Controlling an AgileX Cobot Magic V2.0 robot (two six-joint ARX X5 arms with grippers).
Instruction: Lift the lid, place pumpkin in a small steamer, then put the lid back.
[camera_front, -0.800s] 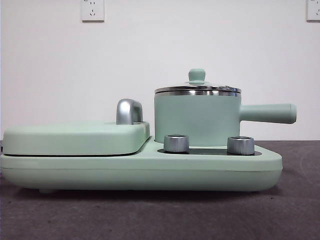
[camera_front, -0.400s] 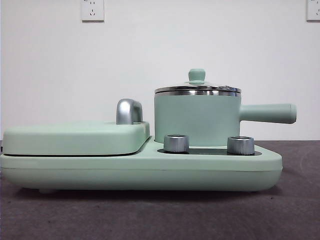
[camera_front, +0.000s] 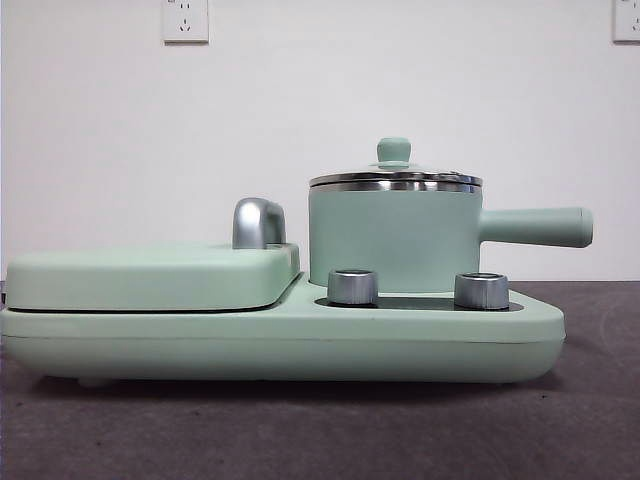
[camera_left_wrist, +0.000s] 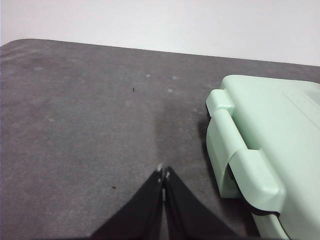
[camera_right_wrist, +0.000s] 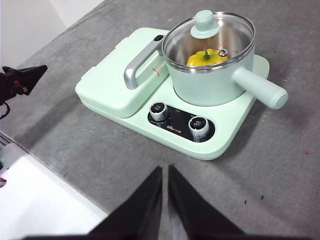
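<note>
**Operator:** Right gripper (camera_right_wrist: 164, 170) sits high above the table in front of the cooker, jaws pressed together with only a thin slit between the tips, nothing in them. On my other wrist feed the left gripper (camera_left_wrist: 163, 174) is likewise closed on nothing, over bare grey table (camera_left_wrist: 90, 125) just beside the hinged end of the cooker base (camera_left_wrist: 265, 145).

**Observer:** And the task pieces?

**Operator:** I see the small steamer (camera_front: 395, 238) standing upright on the knob side of the mint-green base (camera_front: 280, 340), behind the two steel knobs (camera_front: 353, 287). It's a mint cylinder with a bright steel rim. Its long straight handle (camera_front: 535, 227) runs level, pointing away from the flat cover (camera_front: 150, 275), out past the edge of the base.

**Observer:** Lid?

**Operator:** The lid (camera_right_wrist: 212, 31) is seated flat on the steamer's rim: clear glass, steel edge, mint knob (camera_front: 393, 151) pointing straight up at the centre.

**Observer:** Pumpkin?

**Operator:** Through the glass on my right wrist feed I can see the pumpkin (camera_right_wrist: 206, 58) inside the pot, glossy yellow-orange, with its green stem roughly upward. Its ribs I can't make out clearly through the lid. The front camera doesn't show it at all; the pot wall hides it.

**Observer:** The cover beside it?

**Operator:** Closed flat, its chrome handle (camera_right_wrist: 137, 65) lying next to the pot.
</note>
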